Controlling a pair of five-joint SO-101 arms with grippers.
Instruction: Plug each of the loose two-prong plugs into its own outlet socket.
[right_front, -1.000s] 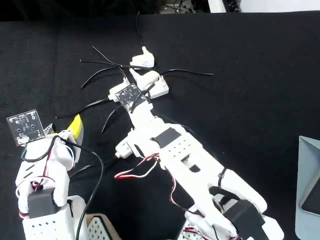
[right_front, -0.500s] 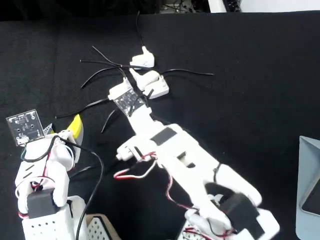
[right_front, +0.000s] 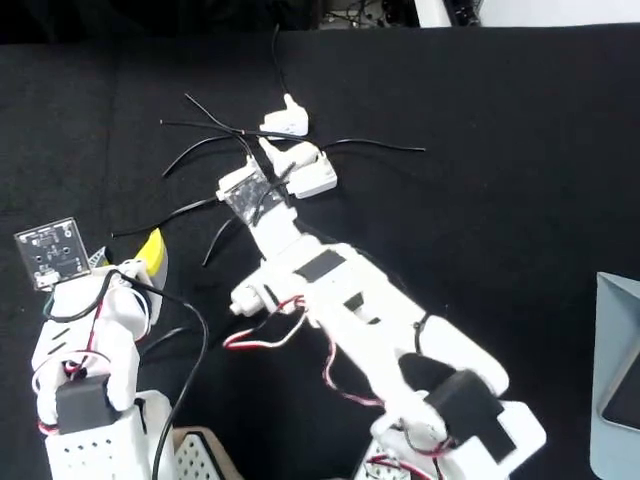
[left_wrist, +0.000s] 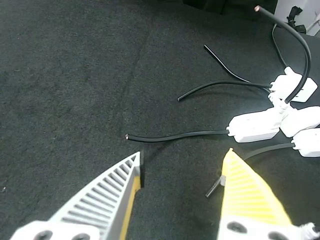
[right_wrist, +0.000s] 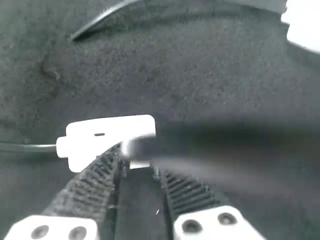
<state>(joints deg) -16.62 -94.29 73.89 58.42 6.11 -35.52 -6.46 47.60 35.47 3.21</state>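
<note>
**A:** Where's the right gripper?

**B:** Out mid-table, clamped on the edge of a white plug. The plug is held in the gripper, well short of the outlet blocks.

**A:** And the left gripper?

**B:** Near its own base, fingers spread wide, nothing between them.

**A:** What could go wrong?

**B:** That looks like a shallow pinch to me, so the plug may twist or slip out on the way. Its cable could also drag and turn the prongs off the slots. Push crooked and the light block likely skids away.
</note>
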